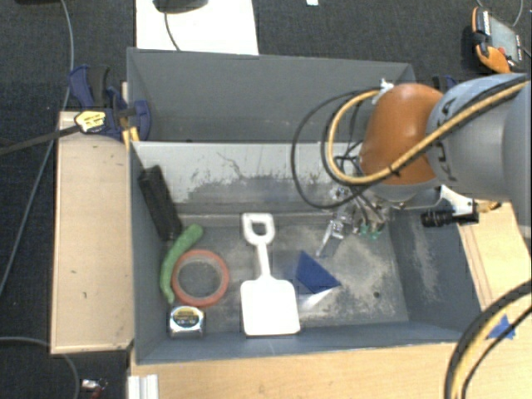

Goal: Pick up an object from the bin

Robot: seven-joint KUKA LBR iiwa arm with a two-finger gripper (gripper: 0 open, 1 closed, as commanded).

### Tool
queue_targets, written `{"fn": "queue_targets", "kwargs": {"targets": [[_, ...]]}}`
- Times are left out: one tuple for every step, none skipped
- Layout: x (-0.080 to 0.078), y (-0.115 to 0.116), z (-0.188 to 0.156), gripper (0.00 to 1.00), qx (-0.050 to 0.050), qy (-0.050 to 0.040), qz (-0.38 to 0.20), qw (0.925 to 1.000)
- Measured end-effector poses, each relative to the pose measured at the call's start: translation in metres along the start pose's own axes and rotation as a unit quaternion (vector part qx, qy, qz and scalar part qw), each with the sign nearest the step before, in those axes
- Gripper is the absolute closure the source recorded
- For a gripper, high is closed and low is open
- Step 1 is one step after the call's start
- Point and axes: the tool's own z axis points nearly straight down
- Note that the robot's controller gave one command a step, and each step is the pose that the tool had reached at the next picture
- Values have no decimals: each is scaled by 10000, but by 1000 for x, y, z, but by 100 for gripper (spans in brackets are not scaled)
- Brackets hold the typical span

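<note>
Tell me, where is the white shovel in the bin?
In the camera view the white shovel lies flat by the near wall of the bin, between the red ring on its left and the blue scrap on its right.

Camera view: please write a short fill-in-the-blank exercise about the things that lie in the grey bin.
1. The toy shovel in the middle of the bin is ____ in colour.
2. In the view, the red ring lies on the ____ side of the toy shovel.
3. The flat piece nearest to the gripper is ____ in colour.
Missing words: white, left, blue.
</note>
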Motion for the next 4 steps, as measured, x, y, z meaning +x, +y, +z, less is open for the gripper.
{"fn": "queue_targets", "kwargs": {"targets": [[-2, -6, 29, 0, 4, 6, 741, 9973], [16, 19, 35, 0, 3, 11, 1358, 9907], [2, -13, 18, 0, 11, -12, 830, 9966], [9, 28, 50, 0, -5, 9, 2673, 9636]]}}
